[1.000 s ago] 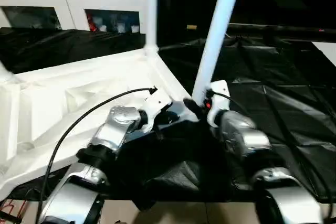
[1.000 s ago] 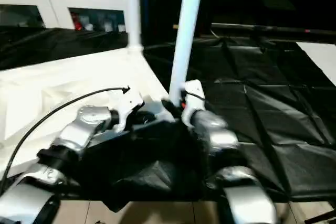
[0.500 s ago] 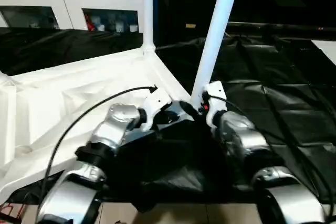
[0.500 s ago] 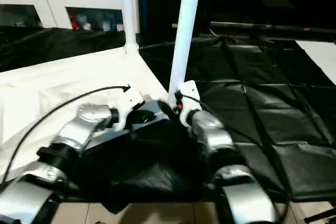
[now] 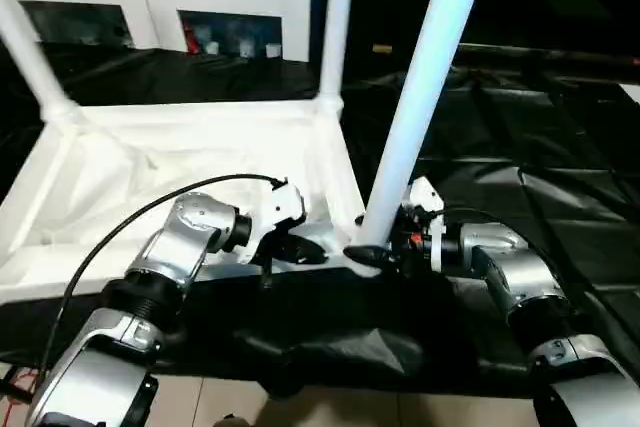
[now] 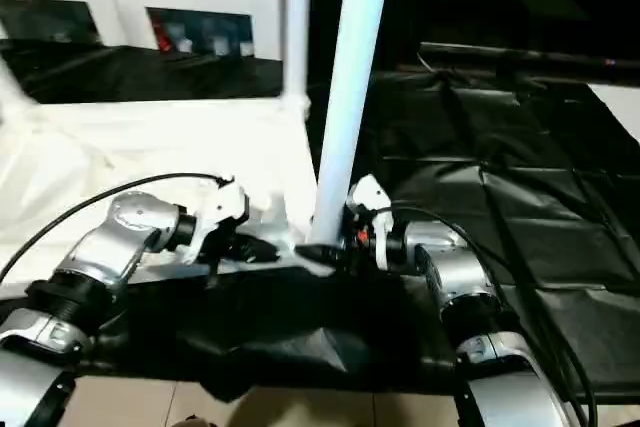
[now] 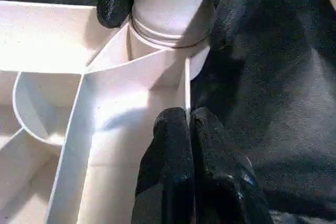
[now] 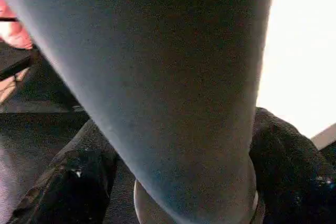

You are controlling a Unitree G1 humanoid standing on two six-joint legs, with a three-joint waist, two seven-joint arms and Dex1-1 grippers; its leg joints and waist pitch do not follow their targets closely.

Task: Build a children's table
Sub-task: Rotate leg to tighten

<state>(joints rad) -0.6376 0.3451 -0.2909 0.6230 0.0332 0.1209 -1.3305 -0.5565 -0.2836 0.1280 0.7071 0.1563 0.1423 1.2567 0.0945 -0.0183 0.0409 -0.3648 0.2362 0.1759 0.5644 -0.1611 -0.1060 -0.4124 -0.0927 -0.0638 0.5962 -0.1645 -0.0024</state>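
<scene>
— On the black sheet (image 5: 520, 137), what have you got?

— I see the tabletop (image 5: 130, 162) lying underside up, ribs showing; three legs stand in its corner sockets, the far-left leg (image 5: 28, 52), the far leg (image 5: 334, 22) and the near leg (image 5: 425, 97), which rises at the corner closest to me

— And your right gripper (image 5: 372, 255)?

— Its black fingers (image 8: 79, 179) are clamped on either side of the near leg, right at its base where it meets the socket

— The left gripper (image 5: 290, 247)?

— I have it pinched onto the thin rim wall of the tabletop, just beside that same corner; from the wrist camera its fingers (image 7: 170, 145) look pressed close together over the wall's edge

— Anything behind?

— A white cabinet (image 5: 160, 7) with glass doors beyond the sheet
</scene>
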